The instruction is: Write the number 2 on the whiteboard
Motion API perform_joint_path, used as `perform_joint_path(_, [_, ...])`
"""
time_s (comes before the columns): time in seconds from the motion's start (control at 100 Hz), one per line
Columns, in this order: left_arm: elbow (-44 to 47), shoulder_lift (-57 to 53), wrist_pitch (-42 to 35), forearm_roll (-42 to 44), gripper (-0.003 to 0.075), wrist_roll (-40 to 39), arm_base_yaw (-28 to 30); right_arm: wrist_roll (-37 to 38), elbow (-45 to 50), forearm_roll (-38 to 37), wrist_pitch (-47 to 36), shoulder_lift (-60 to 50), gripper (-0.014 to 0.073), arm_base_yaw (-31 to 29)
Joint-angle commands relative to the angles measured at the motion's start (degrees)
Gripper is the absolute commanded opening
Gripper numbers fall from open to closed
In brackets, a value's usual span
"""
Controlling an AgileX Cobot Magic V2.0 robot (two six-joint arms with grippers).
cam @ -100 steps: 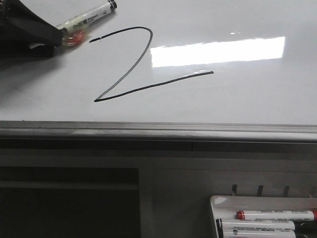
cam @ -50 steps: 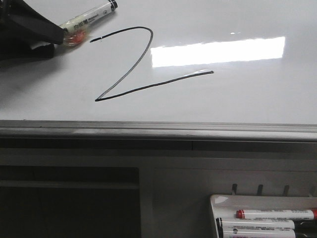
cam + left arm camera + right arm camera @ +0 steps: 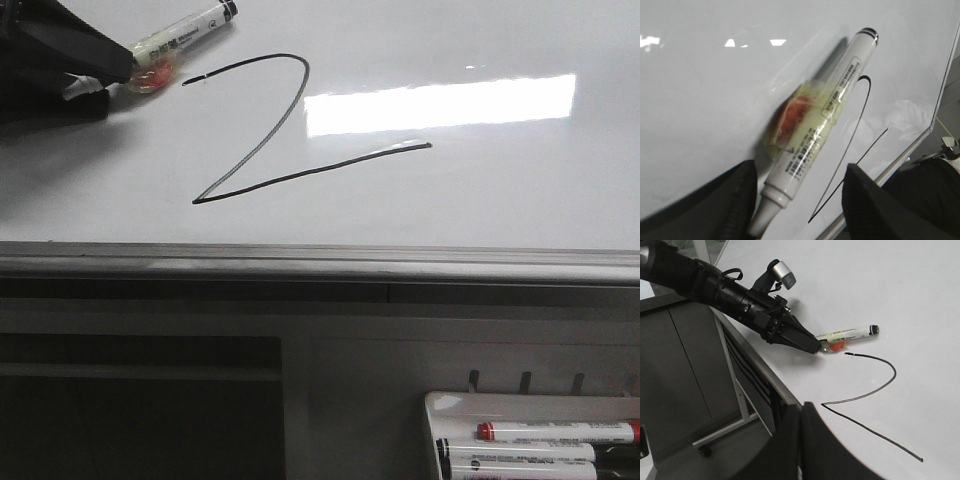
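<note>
The number 2 (image 3: 312, 172) is drawn in thin black line on the glossy whiteboard (image 3: 480, 200); it also shows in the left wrist view (image 3: 855, 135) and the right wrist view (image 3: 872, 432). A white marker (image 3: 180, 35) with yellowish tape and a red patch lies against the board beside the 2's top. My left gripper (image 3: 115, 85) is open. Its black fingers (image 3: 747, 195) stand wide apart around the marker's (image 3: 815, 125) near end without clamping it. My right gripper (image 3: 801, 410) is shut and empty, held back away from the board.
The board's grey metal bottom edge (image 3: 300, 265) runs across the front view. Below it at the right, a small white tray (image 3: 440, 405) holds spare markers (image 3: 555, 433). A dark cabinet opening (image 3: 140, 410) lies at the lower left. A bright light reflection (image 3: 440, 103) sits on the board.
My left gripper's fingers have spread apart at the marker's end. The marker has stayed in place on the board. The 2 is unchanged.
</note>
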Motion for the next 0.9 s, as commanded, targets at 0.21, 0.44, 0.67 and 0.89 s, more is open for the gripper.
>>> perform_joint_path(0.21, [-6.7,-2.3,2.0,-1.1,0.0388,-0.4,0.4,0.0,-1.4,2.0,-2.9,-0.5,-0.0071,-0.4])
perform_joint_path(0.44, [-9.4,-8.5,2.8,-0.7,0.0386,-0.6,0.4,0.0,-1.4,2.0,-3.1,-0.5,-0.0071,-0.4])
perform_joint_path(0.67, [-10.4,-17.1,1.1,-0.5,0.0253,-0.7,0.4,-3.2,-1.4,2.0,-4.0,-0.6,-0.0071,-0.4])
perform_joint_path(0.89, [-10.0,-30.9,-5.7,6.7,0.0039,-2.8,0.4,-5.6,-0.8,1.9,-5.8,-3.7,-0.0071,-0.4])
